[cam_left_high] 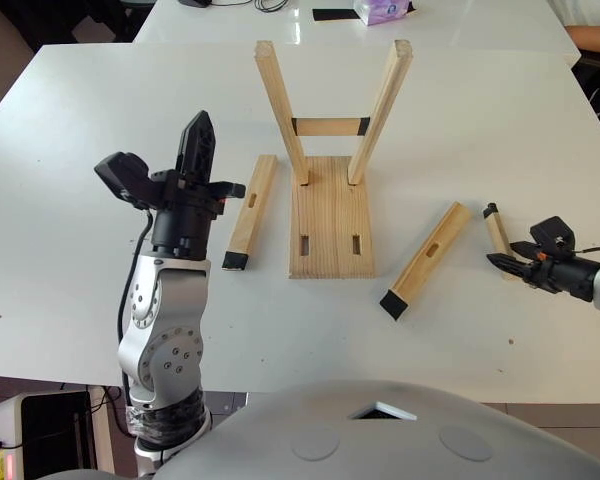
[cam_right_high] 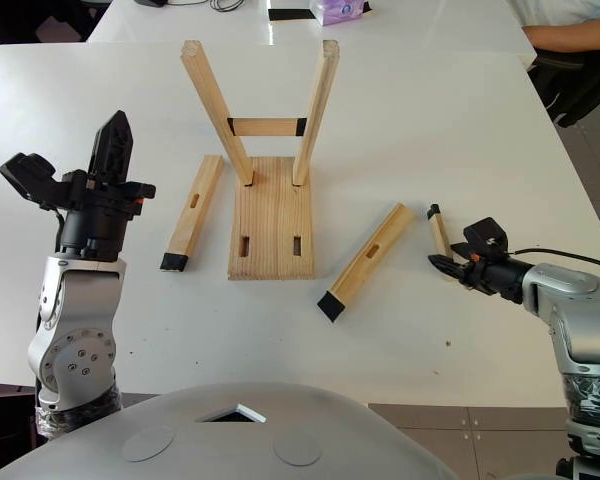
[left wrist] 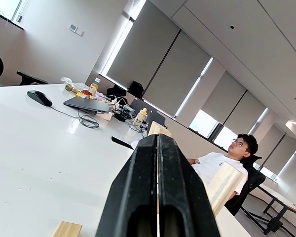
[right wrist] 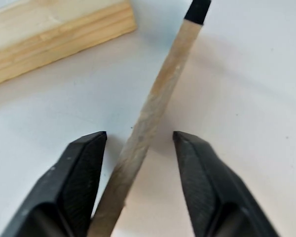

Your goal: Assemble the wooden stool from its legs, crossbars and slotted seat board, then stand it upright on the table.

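Note:
The slotted seat board [cam_left_high: 329, 235] lies flat mid-table. Two legs [cam_left_high: 280, 110] [cam_left_high: 380, 110] stand in its far slots, joined by a crossbar [cam_left_high: 330, 127]. One loose leg [cam_left_high: 251, 210] lies just left of the board, another [cam_left_high: 428, 258] lies slantwise to its right. A thin loose crossbar [cam_left_high: 496, 228] with black tips rests at the far right. My right gripper [cam_left_high: 500, 262] is open low over the table, its fingers on either side of that crossbar's [right wrist: 153, 108] near end. My left gripper [cam_left_high: 197, 140] is shut, empty, raised and pointing upward left of the board.
A second table stands behind with a tissue box [cam_left_high: 385, 10] and a dark flat item [cam_left_high: 332, 14]. The left wrist view looks across tables with a laptop [left wrist: 86, 103] and a mouse [left wrist: 39, 98]. Bare white tabletop [cam_left_high: 80, 150] spreads at the left and front.

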Motion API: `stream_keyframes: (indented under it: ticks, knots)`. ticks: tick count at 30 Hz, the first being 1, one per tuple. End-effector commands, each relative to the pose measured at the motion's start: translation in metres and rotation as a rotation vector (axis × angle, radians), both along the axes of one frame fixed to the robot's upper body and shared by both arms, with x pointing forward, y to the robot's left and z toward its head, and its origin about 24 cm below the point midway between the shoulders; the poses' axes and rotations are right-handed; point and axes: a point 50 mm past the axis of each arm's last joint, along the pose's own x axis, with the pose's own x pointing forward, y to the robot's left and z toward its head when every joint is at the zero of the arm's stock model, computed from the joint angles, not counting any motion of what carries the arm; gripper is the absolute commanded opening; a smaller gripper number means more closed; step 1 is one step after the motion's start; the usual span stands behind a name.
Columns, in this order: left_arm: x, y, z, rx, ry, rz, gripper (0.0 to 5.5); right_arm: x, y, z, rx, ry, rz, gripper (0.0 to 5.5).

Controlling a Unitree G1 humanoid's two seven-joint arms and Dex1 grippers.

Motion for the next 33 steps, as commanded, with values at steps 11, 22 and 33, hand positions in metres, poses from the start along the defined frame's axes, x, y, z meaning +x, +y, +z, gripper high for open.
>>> stream_keyframes:
  ticks: [11,22,33]
  knots:
    - [0.000,0.002,0.001,0.004,-0.002,0.022,0.00,-0.002,-0.008,-0.017,-0.072,0.033,-0.003,0.42]
    - [0.027,0.005,0.011,-0.054,0.011,-0.057,0.00,0.132,0.017,0.094,0.227,-0.702,-0.183,0.42]
    - [0.066,-0.041,0.089,-0.295,-0.230,-0.562,1.19,0.143,0.143,0.210,0.598,-1.319,0.118,0.42]
